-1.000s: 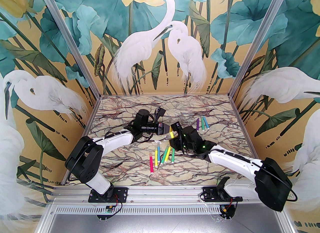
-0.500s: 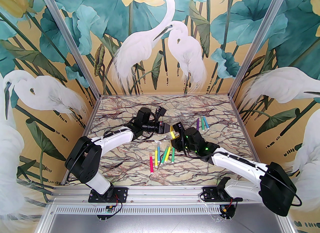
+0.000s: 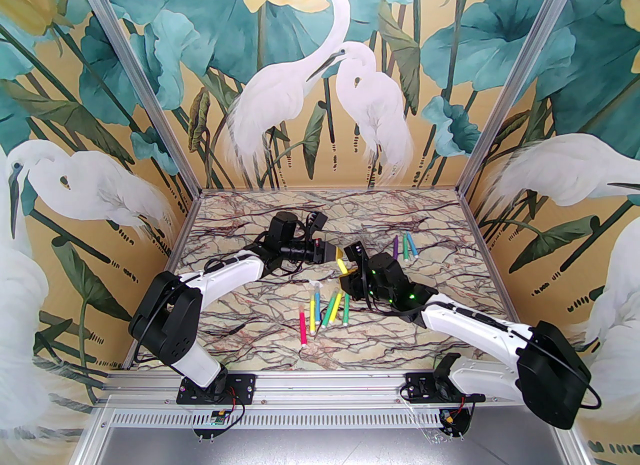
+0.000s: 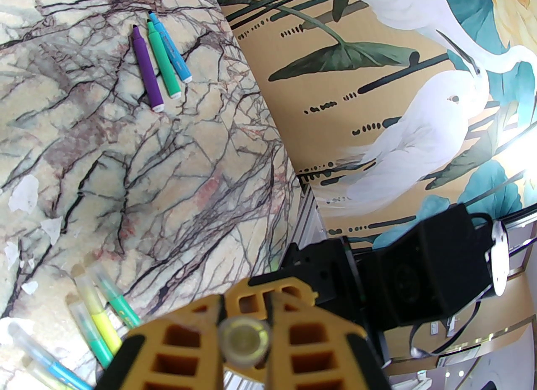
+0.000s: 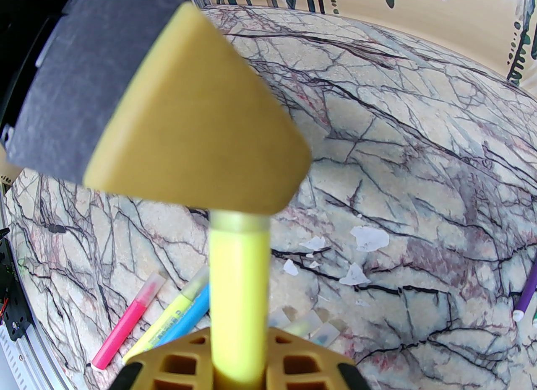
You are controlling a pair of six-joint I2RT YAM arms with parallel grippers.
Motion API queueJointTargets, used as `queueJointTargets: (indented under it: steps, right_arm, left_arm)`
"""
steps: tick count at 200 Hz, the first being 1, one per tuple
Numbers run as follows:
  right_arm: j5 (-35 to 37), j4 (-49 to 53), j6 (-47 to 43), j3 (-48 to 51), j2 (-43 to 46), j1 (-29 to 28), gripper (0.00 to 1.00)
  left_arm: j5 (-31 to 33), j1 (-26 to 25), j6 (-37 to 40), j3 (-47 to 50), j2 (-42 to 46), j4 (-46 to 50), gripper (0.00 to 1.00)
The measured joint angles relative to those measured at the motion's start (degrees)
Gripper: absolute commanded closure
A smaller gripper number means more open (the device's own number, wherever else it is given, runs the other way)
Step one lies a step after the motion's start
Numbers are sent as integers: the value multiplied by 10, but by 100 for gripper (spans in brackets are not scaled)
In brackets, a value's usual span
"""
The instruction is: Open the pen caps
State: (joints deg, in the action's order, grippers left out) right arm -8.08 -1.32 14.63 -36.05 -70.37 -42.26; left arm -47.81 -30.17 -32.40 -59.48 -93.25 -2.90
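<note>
Left gripper [image 4: 245, 317] clamped on clear pen cap [image 4: 246, 340], lower centre, right gripper [image 5: 239, 338] clamped on yellow pen barrel [image 5: 239, 271], bottom centre, capped pens [image 5: 180, 317] lower left on marble table [image 5: 398, 149].

Open tabletop [image 3: 225, 223] along the far and left sides; pen cluster [image 3: 330, 311] near centre, three pens [image 3: 405, 249] far right.

Veined marble-pattern desk [image 3: 225, 218] enclosed by painted walls of white herons and teal lotus leaves [image 3: 300, 103].
Silver aluminium frame posts [image 3: 187, 168] rise at its far corners; white chipped patches [image 4: 25, 193] fleck the surface.
</note>
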Motion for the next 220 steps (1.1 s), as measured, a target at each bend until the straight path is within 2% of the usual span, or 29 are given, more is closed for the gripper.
queueJointTargets:
  steps: [11,49,76,129,180,220]
  right_arm:
    - [-5,14,-2,0,-2,0,100]
    - [-12,87,-3,24,-9,0,100]
    - [-9,97,-3,26,-9,0,100]
    - [48,99,-1,24,-9,7,100]
    - [90,101,37,-24,-75,92,100]
    - [124,108,62,-76,-150,153,100]
  left_arm:
    - [12,7,2,-1,0,0,100]
    - [75,89,7,-20,0,-1,100]
    - [89,91,20,-24,3,11,100]
    - [162,89,82,-47,3,121,100]
    - [261,89,142,-76,1,245,100]
    - [322,89,167,-84,-9,298,100]
